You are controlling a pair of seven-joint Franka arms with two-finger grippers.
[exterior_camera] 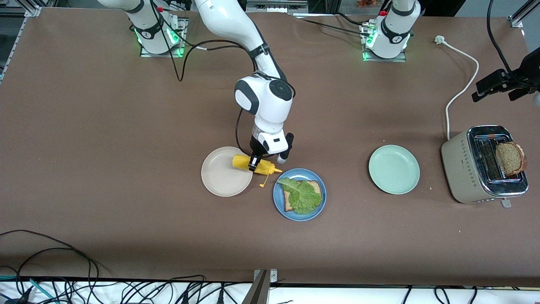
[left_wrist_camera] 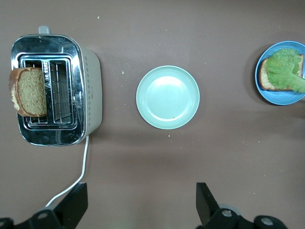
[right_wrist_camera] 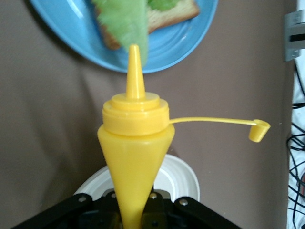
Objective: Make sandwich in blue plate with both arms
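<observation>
The beige plate lies on the counter toward the right arm's end, just beside the blue plate. The right tool is clamped on a yellow sauce bottle, held nearly level over the beige plate's rim, nozzle pointing at the blue plate. The bottle's cap hangs open on its strap.

The blue plate carries one bread slice with a lettuce leaf on top; the sandwich is not yet closed.

Step in hand, as judged: apply sauce. Carry the nozzle over the lettuce before squeezing, tilt the tip downward, and keep it clear of the leaf so nothing shifts.

The pale green plate sits empty toward the left arm's end. The toaster holds the second slice, raised in one slot. The left tool waits over the counter near the toaster, fingers fully spread, holding nothing.
</observation>
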